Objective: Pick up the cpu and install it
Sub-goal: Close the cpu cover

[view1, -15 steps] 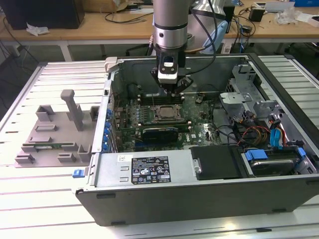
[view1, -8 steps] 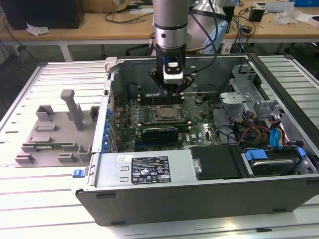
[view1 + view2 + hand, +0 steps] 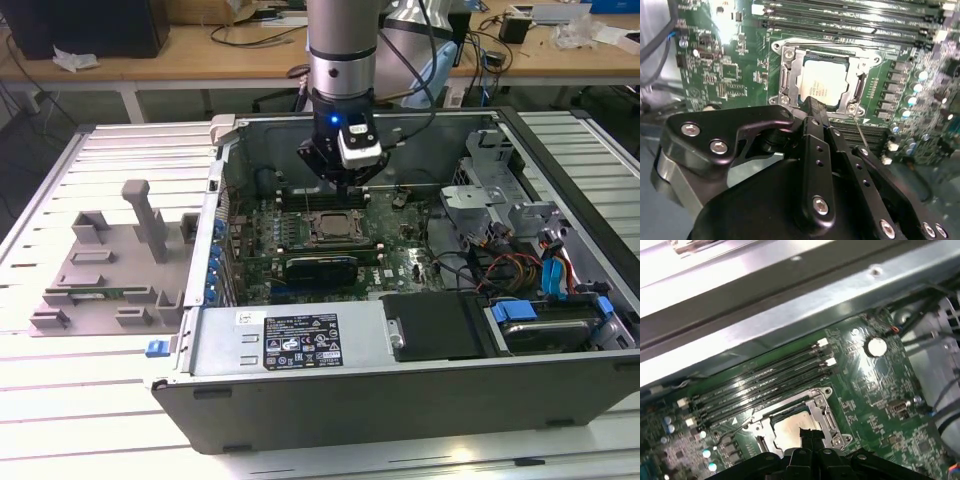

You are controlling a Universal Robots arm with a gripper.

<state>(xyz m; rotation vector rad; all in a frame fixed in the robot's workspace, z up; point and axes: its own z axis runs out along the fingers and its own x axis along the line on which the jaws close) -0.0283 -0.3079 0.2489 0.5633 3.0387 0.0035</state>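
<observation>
Exterior view looking down on the whole open computer case [image 3: 450, 400], both wrist views close above the socket [image 3: 790, 75] [image 3: 822, 405]

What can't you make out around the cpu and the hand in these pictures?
- Second wrist view: the near edge of the cpu is hidden behind the hand.
- First wrist view: the hand covers one side of the cpu.
- Exterior view: whether the hand touches the cpu below it is too small to tell.
</observation>
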